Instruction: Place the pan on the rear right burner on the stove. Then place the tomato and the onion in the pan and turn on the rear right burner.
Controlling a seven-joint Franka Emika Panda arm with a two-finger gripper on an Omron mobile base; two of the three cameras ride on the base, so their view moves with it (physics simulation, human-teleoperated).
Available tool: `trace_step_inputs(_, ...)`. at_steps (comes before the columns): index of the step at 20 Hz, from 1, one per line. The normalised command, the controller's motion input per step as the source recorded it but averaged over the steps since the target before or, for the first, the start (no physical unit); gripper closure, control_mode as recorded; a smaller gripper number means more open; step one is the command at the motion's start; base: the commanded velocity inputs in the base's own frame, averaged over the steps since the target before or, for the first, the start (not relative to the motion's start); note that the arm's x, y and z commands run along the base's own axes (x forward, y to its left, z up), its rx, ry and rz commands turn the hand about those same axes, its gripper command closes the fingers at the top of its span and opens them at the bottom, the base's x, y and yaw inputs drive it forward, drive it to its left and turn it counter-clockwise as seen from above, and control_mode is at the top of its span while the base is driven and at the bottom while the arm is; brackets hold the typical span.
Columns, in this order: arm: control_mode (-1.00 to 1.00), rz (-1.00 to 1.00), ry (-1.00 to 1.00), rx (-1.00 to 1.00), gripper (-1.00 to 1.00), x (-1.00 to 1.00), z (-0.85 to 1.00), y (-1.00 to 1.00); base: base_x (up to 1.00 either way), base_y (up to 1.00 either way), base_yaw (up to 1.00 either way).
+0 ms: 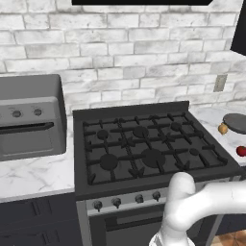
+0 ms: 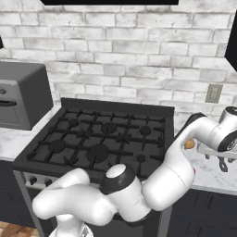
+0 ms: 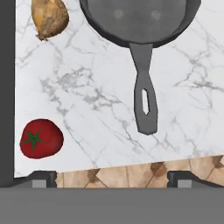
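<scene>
In the hand view the grey pan (image 3: 140,19) lies on the marble counter (image 3: 87,83), its thin handle (image 3: 145,96) pointing toward my gripper (image 3: 112,180). The gripper is open and empty, hovering over the counter's front edge just short of the handle's end. The tan onion (image 3: 49,17) lies left of the pan, and the red tomato (image 3: 40,138) sits nearer the front edge. From the left base view, pan (image 1: 238,122), onion (image 1: 223,128) and tomato (image 1: 241,151) sit right of the stove (image 1: 144,144). The rear right burner (image 1: 176,126) is bare.
A grey countertop oven (image 1: 29,120) stands left of the stove. Knobs (image 1: 127,199) line the stove's silver front panel. A brick wall with an outlet (image 1: 220,82) backs the counter. My arm stretches right across the stove's front corner (image 2: 180,157). Tiled floor (image 3: 113,175) shows past the counter edge.
</scene>
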Motion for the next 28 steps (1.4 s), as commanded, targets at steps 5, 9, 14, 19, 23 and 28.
trace_step_inputs(5,-1.00,0.00,0.00,-0.02,-1.00,0.11,-0.25,-0.05,0.00,0.00,0.00)
trace_step_inputs(9,-1.00,0.00,0.01,0.00,-1.00,0.19,-0.19,-0.11,0.00,0.00,0.00)
trace_step_inputs(14,-1.00,0.00,0.05,0.00,-1.00,0.27,-0.09,-0.15,0.00,0.00,0.00)
trace_step_inputs(19,-1.00,0.00,0.07,0.00,-1.00,0.24,-0.07,-0.20,0.00,0.00,0.00)
trace_step_inputs(23,-1.00,0.00,0.07,0.00,-1.00,0.23,-0.14,-0.19,0.00,0.00,0.00)
trace_step_inputs(28,-1.00,0.00,0.05,0.00,-1.00,0.20,-0.15,-0.20,0.00,0.00,0.00)
